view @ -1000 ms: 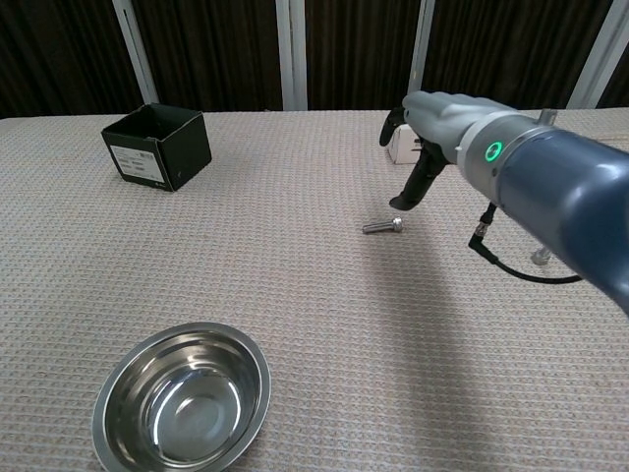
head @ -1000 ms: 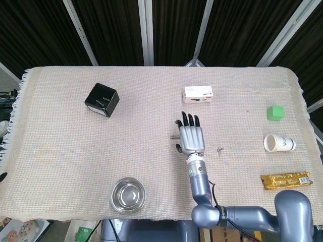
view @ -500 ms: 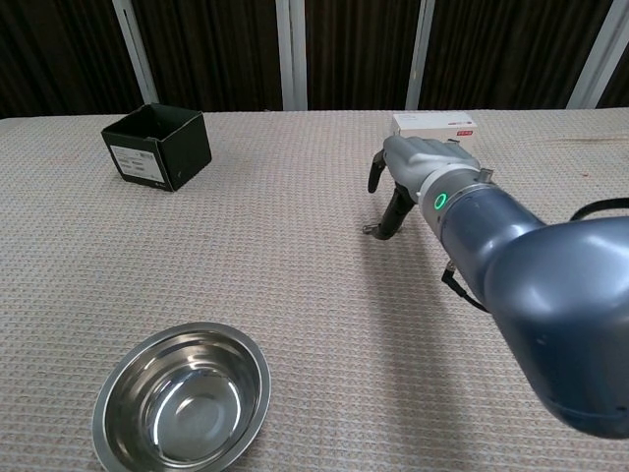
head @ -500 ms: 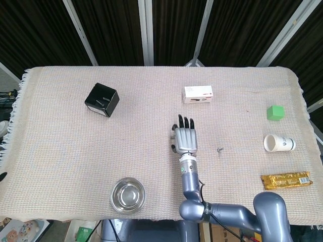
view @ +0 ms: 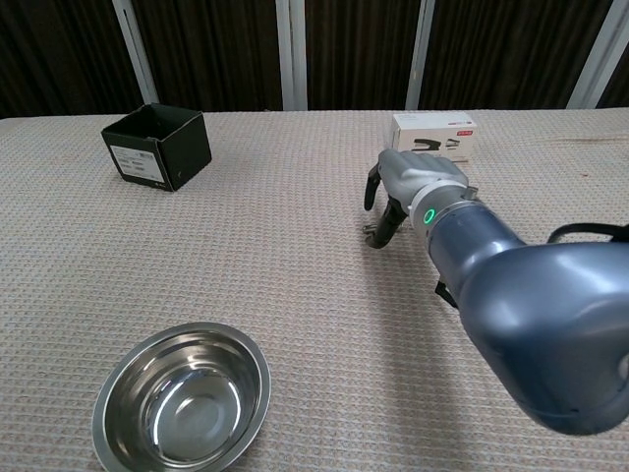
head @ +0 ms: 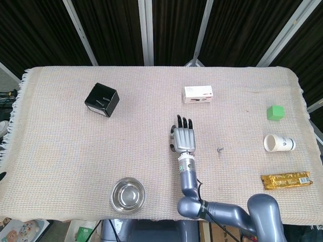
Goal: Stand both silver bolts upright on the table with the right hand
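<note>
**Right hand settling over the lying bolt**

Since a second ago the right hand (head: 184,137) has been sliding toward the left of the head view and sinking, so that the lying bolt (view: 369,229), then plainly showing beside the fingers in the chest view, is now mostly hidden under them. Only its near end is peeking out by the fingertips (view: 379,239) at the centre of the chest view. The fingers are curving downward around that spot, thumb on one side and the others on the far side, likely so the bolt can be pinched across its shaft; whether they are already gripping it I cannot tell, as the palm is blocking the contact.

The second bolt (head: 219,149) is sitting apart, right of centre in the head view, a small silver speck that may already be standing on its head, though it is too small to be sure.

Of the left hand only a black fingertip is showing, at the left edge of the head view.

Around the table (head: 60,151) are lying a black box (head: 101,100) at upper left, a white carton (head: 198,94) above the hand, a steel bowl (head: 128,194) at lower left, and a green cube (head: 275,112), paper cup (head: 279,143) and snack bar (head: 285,180) along the right edge.
</note>
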